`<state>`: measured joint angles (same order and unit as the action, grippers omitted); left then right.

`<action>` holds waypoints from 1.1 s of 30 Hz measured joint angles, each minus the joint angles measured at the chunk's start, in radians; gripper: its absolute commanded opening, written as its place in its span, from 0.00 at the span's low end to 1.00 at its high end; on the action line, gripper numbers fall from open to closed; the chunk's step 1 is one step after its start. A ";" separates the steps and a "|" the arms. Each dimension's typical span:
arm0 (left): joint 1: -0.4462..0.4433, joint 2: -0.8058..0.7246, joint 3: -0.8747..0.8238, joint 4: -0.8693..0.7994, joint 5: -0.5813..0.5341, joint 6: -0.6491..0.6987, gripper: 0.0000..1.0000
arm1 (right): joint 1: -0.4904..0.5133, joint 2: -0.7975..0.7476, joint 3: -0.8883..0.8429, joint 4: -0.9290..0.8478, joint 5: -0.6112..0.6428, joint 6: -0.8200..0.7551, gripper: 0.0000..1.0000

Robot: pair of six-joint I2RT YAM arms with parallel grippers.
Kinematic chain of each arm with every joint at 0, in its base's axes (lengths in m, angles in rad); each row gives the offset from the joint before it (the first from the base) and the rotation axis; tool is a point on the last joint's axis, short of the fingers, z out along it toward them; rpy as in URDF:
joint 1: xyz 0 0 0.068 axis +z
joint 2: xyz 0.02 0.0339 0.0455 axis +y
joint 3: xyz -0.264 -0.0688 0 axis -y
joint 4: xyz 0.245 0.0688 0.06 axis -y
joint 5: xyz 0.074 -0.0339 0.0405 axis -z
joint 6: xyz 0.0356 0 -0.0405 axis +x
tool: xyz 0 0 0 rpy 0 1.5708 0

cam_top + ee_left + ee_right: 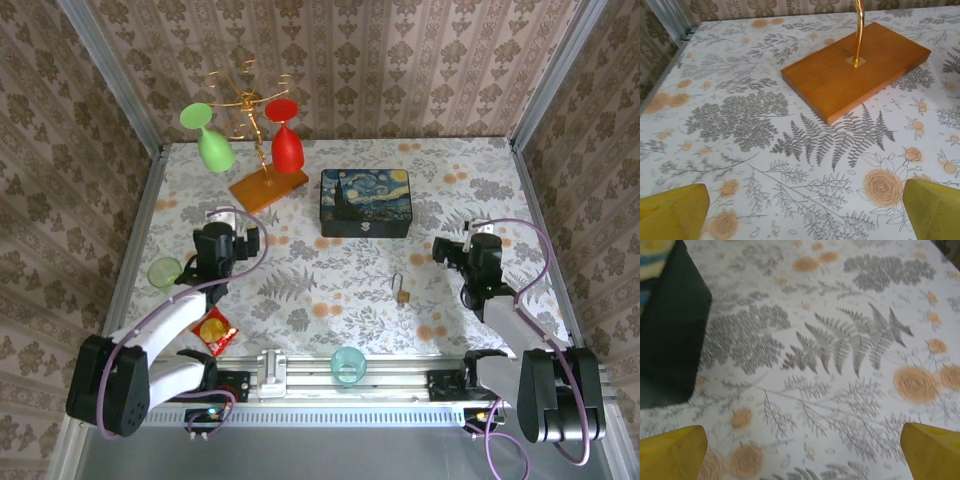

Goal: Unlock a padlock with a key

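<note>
The tiny brass padlock (402, 293) stands on the flowered tablecloth at centre right, with its thin shackle pointing up. The key is out of view. My left gripper (228, 222) hovers at the left of the table, far from the padlock. In the left wrist view it (805, 212) is open, and only cloth lies between the yellow fingertips (677, 210). My right gripper (443, 250) sits to the right of the padlock and a little beyond it. In the right wrist view it (802, 452) is open over bare cloth, with yellow fingertips (675, 452) wide apart.
A painted box (365, 202) (667, 325) lies at the back centre. The glass rack's golden arms carry a green and a red glass. A green cup (164, 272), a teal cup (348, 364) and a gold disc in red wrapper (214, 331) sit near the front.
</note>
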<state>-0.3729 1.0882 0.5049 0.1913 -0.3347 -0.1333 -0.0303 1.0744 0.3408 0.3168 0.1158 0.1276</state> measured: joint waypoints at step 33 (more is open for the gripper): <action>0.348 0.470 -0.138 0.718 0.271 0.180 1.00 | 0.053 0.446 0.038 0.552 0.018 -0.044 1.00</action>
<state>-0.0246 1.5585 0.3668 0.9096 -0.0635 0.0467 0.0223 1.5208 0.3786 0.8684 0.1333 0.0837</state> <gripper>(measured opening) 0.999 0.999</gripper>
